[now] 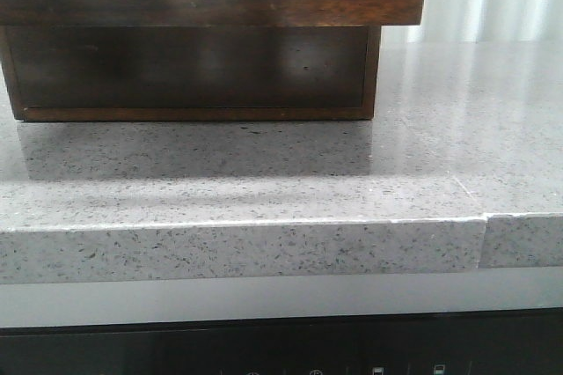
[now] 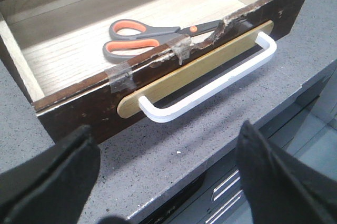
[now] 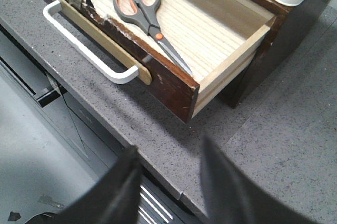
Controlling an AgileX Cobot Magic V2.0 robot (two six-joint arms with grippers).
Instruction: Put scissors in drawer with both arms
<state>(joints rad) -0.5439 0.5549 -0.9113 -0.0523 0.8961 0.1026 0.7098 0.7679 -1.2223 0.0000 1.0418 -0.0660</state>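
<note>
The scissors (image 2: 152,36) lie flat inside the pulled-out drawer (image 2: 79,111), both hands (image 2: 168,176) (image 3: 171,182) are spread and empty, and closing the drawer appears to remain.

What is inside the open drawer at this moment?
Inside the drawer only the scissors lie flat on the pale wooden floor, blades closed. The back part of the drawer is hidden under the cabinet, so I cannot tell what is there.
</note>
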